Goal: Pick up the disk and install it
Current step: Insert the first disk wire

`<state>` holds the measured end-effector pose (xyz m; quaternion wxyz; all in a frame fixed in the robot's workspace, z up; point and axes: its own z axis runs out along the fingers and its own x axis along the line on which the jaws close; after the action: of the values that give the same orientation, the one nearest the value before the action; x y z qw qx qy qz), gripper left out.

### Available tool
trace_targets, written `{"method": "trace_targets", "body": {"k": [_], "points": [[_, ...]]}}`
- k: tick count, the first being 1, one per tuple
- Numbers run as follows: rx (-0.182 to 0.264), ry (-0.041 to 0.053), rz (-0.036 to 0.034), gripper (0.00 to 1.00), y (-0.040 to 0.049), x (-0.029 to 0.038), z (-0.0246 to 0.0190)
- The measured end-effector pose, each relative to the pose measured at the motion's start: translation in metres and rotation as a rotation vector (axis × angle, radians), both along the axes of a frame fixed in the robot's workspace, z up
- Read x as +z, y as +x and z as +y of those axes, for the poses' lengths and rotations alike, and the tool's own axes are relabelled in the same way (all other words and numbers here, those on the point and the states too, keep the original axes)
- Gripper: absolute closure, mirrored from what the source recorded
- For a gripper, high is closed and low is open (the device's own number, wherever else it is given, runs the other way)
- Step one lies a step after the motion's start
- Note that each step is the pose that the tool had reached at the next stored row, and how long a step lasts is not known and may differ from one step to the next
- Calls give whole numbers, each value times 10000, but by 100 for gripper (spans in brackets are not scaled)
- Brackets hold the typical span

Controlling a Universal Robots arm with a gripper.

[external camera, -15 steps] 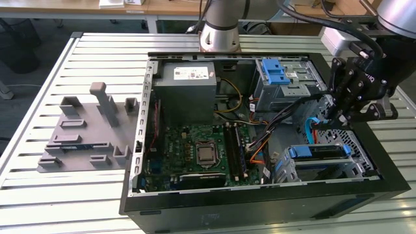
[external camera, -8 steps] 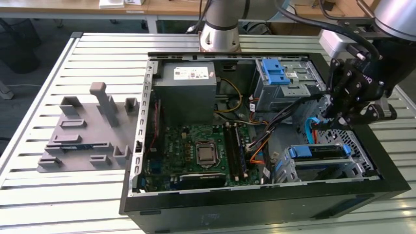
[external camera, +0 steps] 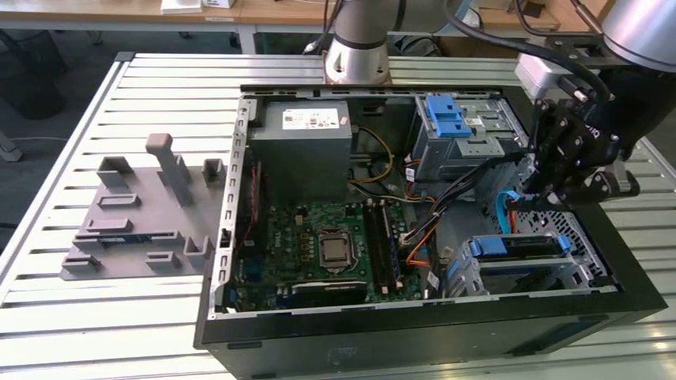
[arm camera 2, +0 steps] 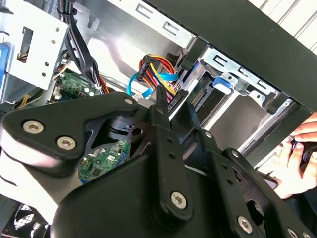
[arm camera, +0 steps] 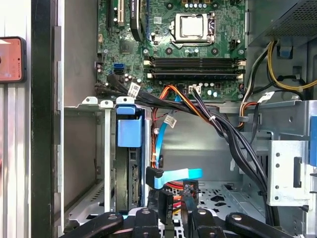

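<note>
The gripper [arm camera: 176, 201] has its two black metal fingers [arm camera: 193, 210] drawn in on a small black plug [arm camera 2: 174, 95], from which red, yellow and orange wires fan out. The fingers are slim, flat bars on bolted linkages, matte and hard-edged. A glossy light-blue ribbon cable [arm camera: 176, 176] curls just beside the plug.

The disk [external camera: 518, 247] is not in the grip. It sits slotted in a silver perforated steel cage [external camera: 591, 273] in the corner of the case at the exterior view's right, close to the camera. From outside it reads as a flat dark slab capped by a bright blue plastic carrier with a raised tab. In the first wrist view it is seen edge-on: a thin dark rim with a square blue tab at one end. It lies just beside the fingertips, apart from them, and in the exterior view it sits a little below the gripper, nearer the camera.

Further out, bundled black cables cross to the green motherboard [external camera: 328, 245] with its square metal socket. A grey power supply box [external camera: 306, 138] and a second cage with a blue latch [external camera: 454, 119] sit at the far end. The black case [external camera: 423, 336] rests on a slatted aluminium table [external camera: 106, 332], beside a grey moulded fixture plate [external camera: 138, 214]. A person's hand [arm camera 2: 294, 158] is outside the case wall.
</note>
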<state>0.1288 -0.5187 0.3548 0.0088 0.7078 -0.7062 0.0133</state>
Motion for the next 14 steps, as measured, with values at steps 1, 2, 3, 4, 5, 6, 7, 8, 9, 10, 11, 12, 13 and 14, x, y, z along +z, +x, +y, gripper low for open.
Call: {"method": "trace_targets", "body": {"k": [1,2,3,4,5,6,7,8,9,10,11,12,13,14], "points": [[0,-2,0,69,0,-1,0],[0,-3,0,69,0,-1,0],[0,-3,0,76,0,-1,-1],[0,-2,0,76,0,-1,0],[0,-1,0,82,0,-2,0],[-2,-1,0,84,0,-2,0],[-3,-1,0,84,0,-2,0],[-2,-1,0,84,1,-2,0],[-2,0,0,84,2,-3,0],[-1,1,0,84,3,-3,-2],[-1,2,1,84,3,-5,-8],[-2,6,7,84,4,-7,-18],[0,15,20,84,7,-10,-32],[0,26,42,84,9,-16,-48]]}}
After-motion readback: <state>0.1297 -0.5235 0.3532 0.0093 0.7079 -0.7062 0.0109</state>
